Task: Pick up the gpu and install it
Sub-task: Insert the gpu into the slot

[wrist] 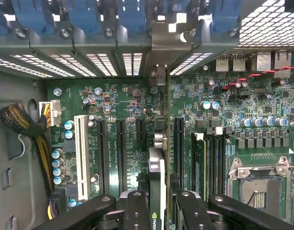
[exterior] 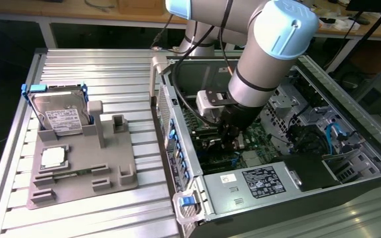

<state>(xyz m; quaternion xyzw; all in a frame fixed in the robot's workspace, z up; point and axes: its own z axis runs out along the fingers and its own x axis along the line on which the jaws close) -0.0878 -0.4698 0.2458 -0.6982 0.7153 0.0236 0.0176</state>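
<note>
Gpu, a thin dark circuit card seen edge-on with a green logo on its rim, is clamped upright between the two black fingers of the end effector, which are closed against its flat sides. The card hangs over the green motherboard, lined up between two long black expansion slots; whether its lower edge has reached a slot cannot be told. A white expansion slot and a narrow green memory stick standing in its socket lie to either side, with the silver processor socket beyond the stick. In the exterior view the end effector reaches down inside the open grey computer case, carried by the grey and pale-blue robot arm. A grey power supply with a black label sits at the case's near end. On the ribbed aluminium desk, to the exterior view's left of the case, a grey moulded holder carries a silver hard drive with a white label in a blue frame at its far end.
</note>
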